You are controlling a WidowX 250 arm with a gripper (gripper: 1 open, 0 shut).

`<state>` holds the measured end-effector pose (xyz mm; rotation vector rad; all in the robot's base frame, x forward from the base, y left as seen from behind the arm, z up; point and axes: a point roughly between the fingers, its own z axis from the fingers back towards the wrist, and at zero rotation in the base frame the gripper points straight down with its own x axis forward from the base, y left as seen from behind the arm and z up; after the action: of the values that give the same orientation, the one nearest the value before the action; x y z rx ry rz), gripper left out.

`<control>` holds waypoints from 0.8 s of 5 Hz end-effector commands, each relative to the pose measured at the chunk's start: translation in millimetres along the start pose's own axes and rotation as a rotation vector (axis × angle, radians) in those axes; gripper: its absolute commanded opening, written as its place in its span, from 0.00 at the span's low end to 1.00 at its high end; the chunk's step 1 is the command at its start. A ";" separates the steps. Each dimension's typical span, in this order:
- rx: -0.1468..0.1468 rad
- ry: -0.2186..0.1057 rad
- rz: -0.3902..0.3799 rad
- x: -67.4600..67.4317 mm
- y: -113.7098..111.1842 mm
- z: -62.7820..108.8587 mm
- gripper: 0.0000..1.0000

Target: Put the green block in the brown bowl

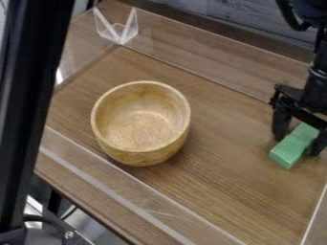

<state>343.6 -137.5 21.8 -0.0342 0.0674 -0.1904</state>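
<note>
A wooden tabletop (pixel 217 182) fills the view, seen from above and at an angle, with low clear plastic walls (pixel 115 29) around its edges. A round, light-brown wooden bowl, the brown bowl (pixel 141 122), sits a little left of centre, upright, its thick rim and grained inside both showing. From the bowl, the green block (pixel 294 148) lies at about 3 o'clock, well apart from it, near the right edge of the picture. The block is a small bright-green bar resting flat on the table, its long side running from 7 o'clock to 1 o'clock.

The black gripper (pixel 297 124) points straight down over the upper end of the block. Its two fingers (pixel 277 117) are spread wide, one on each side of the block, gripping nothing. Whether the fingertips touch the table cannot be told. A dark, blurred upright bar (pixel 26 115) crosses the left side of the view.
</note>
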 end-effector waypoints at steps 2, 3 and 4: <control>-0.005 -0.075 -0.022 6.3 -4.8 10.7 1.00; -0.006 -0.090 -0.026 6.8 -4.7 11.3 1.00; -0.006 -0.105 -0.030 7.5 -4.7 12.1 1.00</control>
<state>346.9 -137.8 19.1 -0.0402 0.0118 -0.1967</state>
